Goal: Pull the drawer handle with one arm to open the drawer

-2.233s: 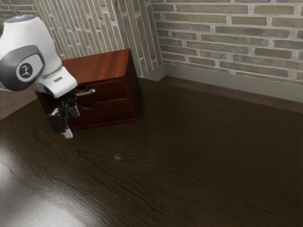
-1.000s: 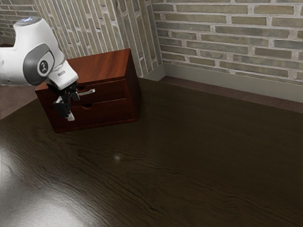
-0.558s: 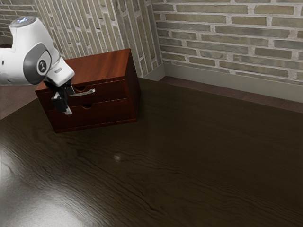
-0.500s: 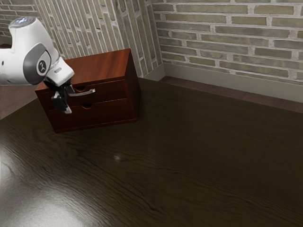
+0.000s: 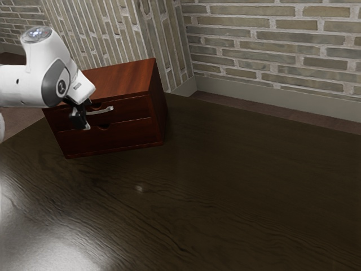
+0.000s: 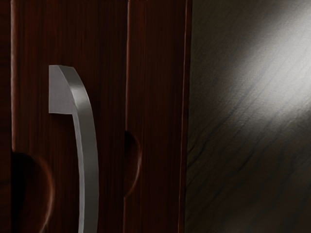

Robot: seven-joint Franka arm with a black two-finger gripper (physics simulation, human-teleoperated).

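Observation:
A small red-brown wooden cabinet (image 5: 121, 82) stands at the table's back left with two drawers stacked. The upper drawer (image 5: 132, 106) carries a curved silver handle (image 5: 101, 110); both drawer fronts sit flush with the cabinet. My gripper (image 5: 83, 119) hangs in front of the upper drawer, just beside the handle's end on the exterior view's left, at about handle height. In the wrist view the handle (image 6: 82, 145) is very close, standing off the upper drawer front (image 6: 109, 73), with the lower drawer front (image 6: 158, 73) beside it.
The dark wooden table (image 5: 225, 186) stretches wide toward the exterior view's right and front. Brick walls (image 5: 271, 39) stand behind the cabinet and along the back. The lower drawer has a finger notch (image 5: 102, 126) instead of a handle.
My hand has risen from near the table in front of the lower drawer to the upper drawer's height, and now sits closer to the handle's end. The cabinet and drawers have not moved.

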